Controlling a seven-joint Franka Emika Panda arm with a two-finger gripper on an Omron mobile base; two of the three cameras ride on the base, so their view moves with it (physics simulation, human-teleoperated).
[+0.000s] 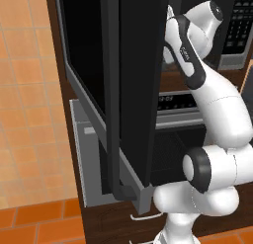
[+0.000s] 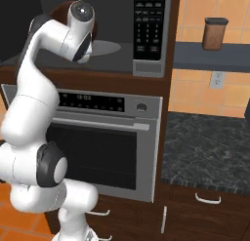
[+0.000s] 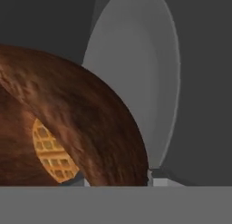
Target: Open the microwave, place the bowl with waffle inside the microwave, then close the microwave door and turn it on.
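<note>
the bowl with waffle (image 3: 86, 123) sits inside the open microwave (image 2: 112, 47).

bowl with waffle (image 3: 90, 123) in microwave (image 2: 146, 64), over turntable (image 3: 136, 73), oven (image 2: 107, 142) below

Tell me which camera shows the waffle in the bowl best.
The hand view: the waffle shows close up, its golden grid peeking past the brown bowl. The right base view gives just the bowl's rim behind the arm; waffle hidden.

The arm (image 2: 29, 113) is glossy white, its rounded segments joined by dark grey rings and round end caps.
</note>
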